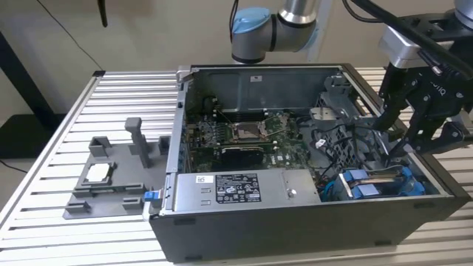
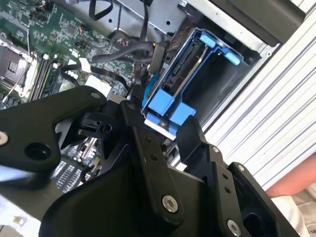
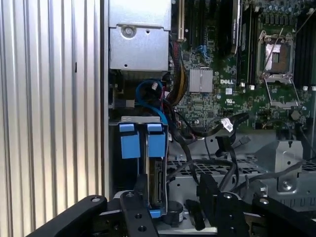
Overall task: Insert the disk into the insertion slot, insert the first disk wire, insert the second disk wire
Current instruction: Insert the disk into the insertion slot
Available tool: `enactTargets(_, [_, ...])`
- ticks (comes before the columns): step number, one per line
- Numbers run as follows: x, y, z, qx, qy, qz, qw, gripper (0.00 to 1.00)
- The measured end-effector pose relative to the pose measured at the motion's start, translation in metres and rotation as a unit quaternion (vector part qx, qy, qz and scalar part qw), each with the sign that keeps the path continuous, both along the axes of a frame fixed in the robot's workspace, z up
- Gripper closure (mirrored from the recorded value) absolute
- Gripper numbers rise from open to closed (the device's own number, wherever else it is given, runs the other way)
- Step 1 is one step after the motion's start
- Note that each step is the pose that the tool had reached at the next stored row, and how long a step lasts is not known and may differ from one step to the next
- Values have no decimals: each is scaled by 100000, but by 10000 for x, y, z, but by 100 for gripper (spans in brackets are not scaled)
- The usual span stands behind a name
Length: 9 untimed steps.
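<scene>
Gripper (image 2: 167, 129) jaws stand parted, holding nothing you can see. Just past its tips, between them, your one disk (image 3: 157, 180) stands on edge in the single insertion slot (image 3: 140, 119). Farther on, you count two blue tabs (image 3: 130, 140) side by side.

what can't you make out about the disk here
Silver-grey hard disk in bright blue plastic carrier: edge-on in the first wrist view, its faces hidden inside the grey metal drive cage.
Its near end: partly covered by the black claw in both wrist views, too small in the exterior view.
</scene>
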State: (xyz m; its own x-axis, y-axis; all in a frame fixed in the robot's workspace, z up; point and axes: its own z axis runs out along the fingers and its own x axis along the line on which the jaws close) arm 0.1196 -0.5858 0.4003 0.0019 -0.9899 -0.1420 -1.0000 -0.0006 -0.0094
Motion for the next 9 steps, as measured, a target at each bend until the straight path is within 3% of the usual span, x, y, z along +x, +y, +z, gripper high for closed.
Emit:
enactTargets(2, [0, 0, 0, -7, -26, 4, 100000, 45])
enactTargets(4, [-2, 0, -2, 1, -404, 21, 99999, 45])
enactTargets(7, [-1, 2, -4, 136, -1642, 234, 99986, 45])
enactTargets(9, [-1, 7, -7, 182, -2733, 467, 99961, 45])
